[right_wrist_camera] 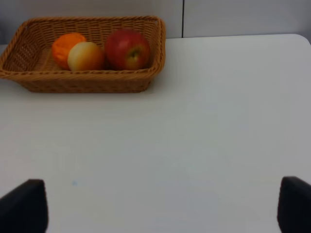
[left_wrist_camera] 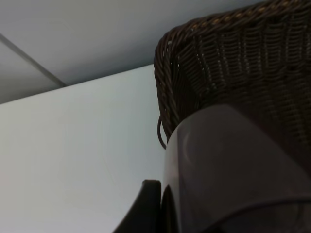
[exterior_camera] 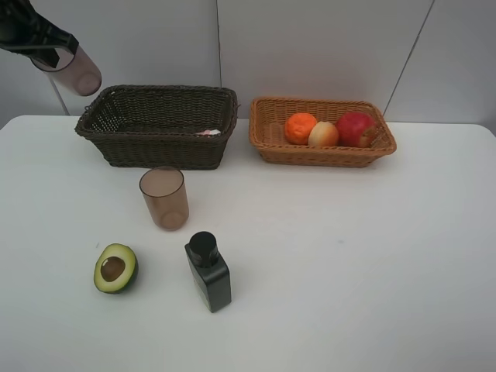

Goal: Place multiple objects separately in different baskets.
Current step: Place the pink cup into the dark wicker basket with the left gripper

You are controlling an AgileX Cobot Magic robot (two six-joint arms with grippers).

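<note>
Brownish cup (left_wrist_camera: 228, 165) sits clamped between fingers (left_wrist_camera: 143, 208) of the left gripper (exterior_camera: 50, 53), just outside the dark basket (exterior_camera: 163, 147).

Three fruits sit in one basket, and more things are out on the desk (exterior_camera: 349, 256).
The light basket (exterior_camera: 318, 156) holds an orange tangerine (exterior_camera: 301, 128), a yellow peach (exterior_camera: 323, 134) and a red apple (exterior_camera: 355, 128), side by side. The dark basket (exterior_camera: 163, 147) stands just beside it, with only a bit of the pink bottle (exterior_camera: 208, 132) showing inside. One see-through brownish cup (exterior_camera: 164, 198) stands upright near the dark basket's front. The other cup (exterior_camera: 74, 71) is held up in the air, tilted, past that basket's left end. The half avocado (exterior_camera: 115, 268) lies cut side up near the standing black bottle (exterior_camera: 208, 271).
</note>
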